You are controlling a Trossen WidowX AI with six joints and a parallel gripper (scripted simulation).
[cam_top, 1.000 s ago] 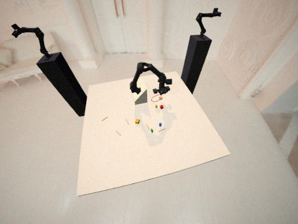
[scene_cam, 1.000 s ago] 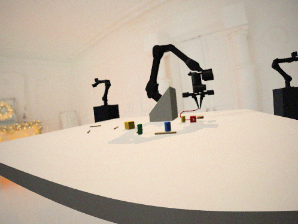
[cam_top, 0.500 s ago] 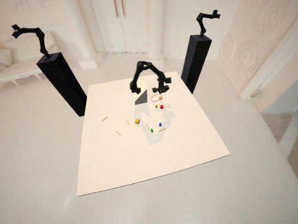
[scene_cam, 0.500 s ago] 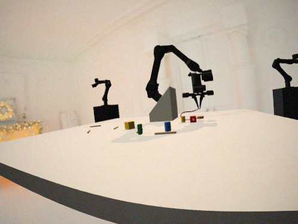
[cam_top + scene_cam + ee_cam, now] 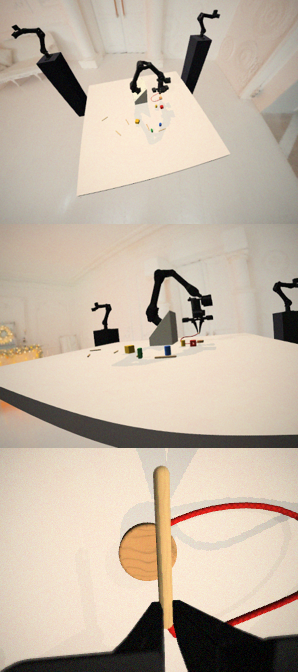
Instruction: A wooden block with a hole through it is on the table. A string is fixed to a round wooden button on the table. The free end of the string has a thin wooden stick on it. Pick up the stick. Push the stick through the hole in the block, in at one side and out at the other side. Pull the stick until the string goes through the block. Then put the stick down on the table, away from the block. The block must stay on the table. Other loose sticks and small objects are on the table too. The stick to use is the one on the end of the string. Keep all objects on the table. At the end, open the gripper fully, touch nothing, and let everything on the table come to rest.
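On the worktop (image 5: 209, 380) stand a yellow cube (image 5: 129, 348), a green cylinder (image 5: 139, 353) and a blue cylinder (image 5: 167, 350). A loose stick (image 5: 165, 356) lies just in front of the blue one. Three more sticks (image 5: 104, 118) lie scattered well apart. A grey wedge (image 5: 165, 329) stands behind.

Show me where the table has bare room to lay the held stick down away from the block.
The tool is shut on the stick. Bare patches: the wide near half of the table, below the green cylinder, and the right strip beside the red block. Crowded: around the button, the red string and the loose sticks at left.
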